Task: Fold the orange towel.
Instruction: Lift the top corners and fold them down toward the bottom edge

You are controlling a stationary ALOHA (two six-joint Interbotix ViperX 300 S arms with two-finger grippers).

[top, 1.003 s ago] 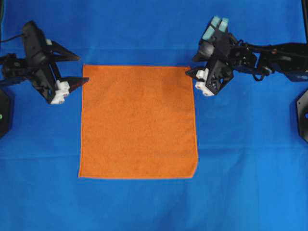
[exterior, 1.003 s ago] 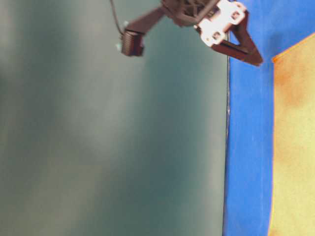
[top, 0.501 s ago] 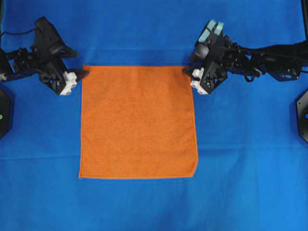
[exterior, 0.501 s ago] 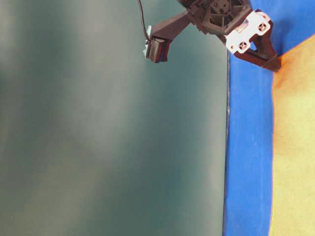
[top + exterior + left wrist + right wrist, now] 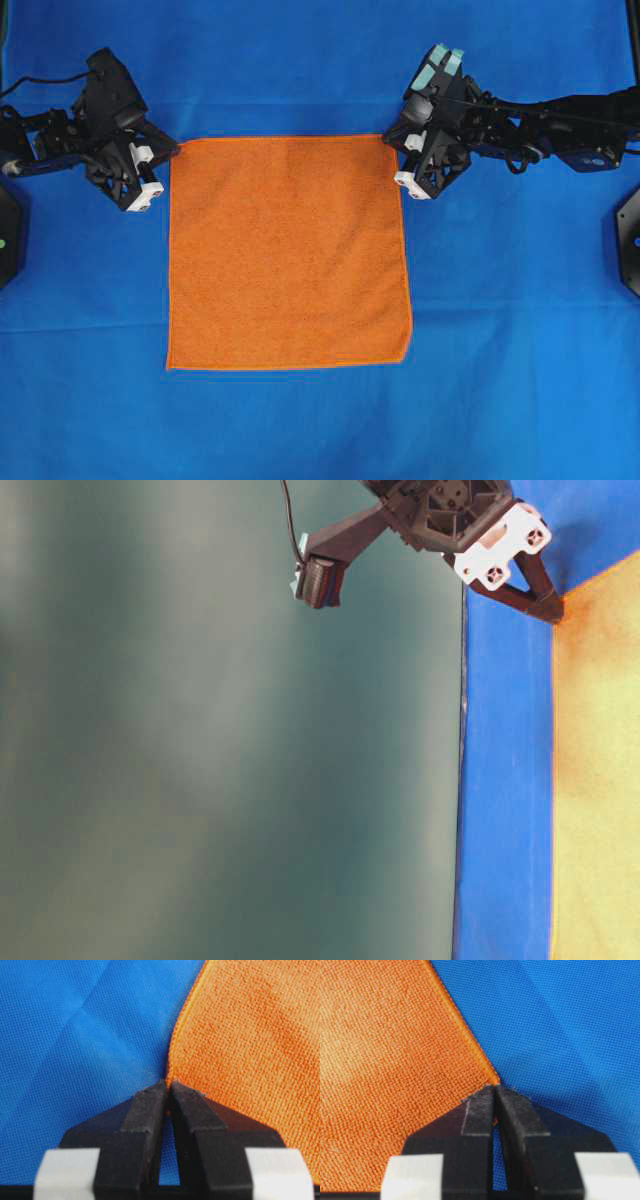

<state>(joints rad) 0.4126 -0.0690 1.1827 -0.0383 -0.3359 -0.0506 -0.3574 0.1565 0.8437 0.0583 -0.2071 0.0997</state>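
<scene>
- towel first: the bright-orange square terry towel [image 5: 288,253] lies flat and unfolded in the middle of the blue cloth-covered table [image 5: 510,400], all four hemmed edges straight, so no fold has been made yet.
- left gripper [image 5: 158,165], black with white finger mounts, sits at the towel's far-left corner; in the left wrist view its fingertips [image 5: 152,1097] are pressed together right at the corner's tip, apparently pinching it, though how much fabric is caught is hard to see.
- right gripper [image 5: 398,160], of the same build, sits at the far-right corner; in the right wrist view its tips [image 5: 481,1100] are likewise closed at the hem's point, a sliver of orange showing between them.
- both arms take the two corners of one edge, likely so that edge can be lifted evenly and carried over to the near edge, halving the towel without skewing it.
- the table-level view shows the left gripper angled down with its tip touching the towel corner.
- compared with a second ago: both sets of jaws stood wide open then, just outside the towel's corners; they have since moved in onto the corners and snapped shut. the towel itself has barely shifted.
- next move, as a guess, calls for a matched lift; a thin grip could slip.
</scene>
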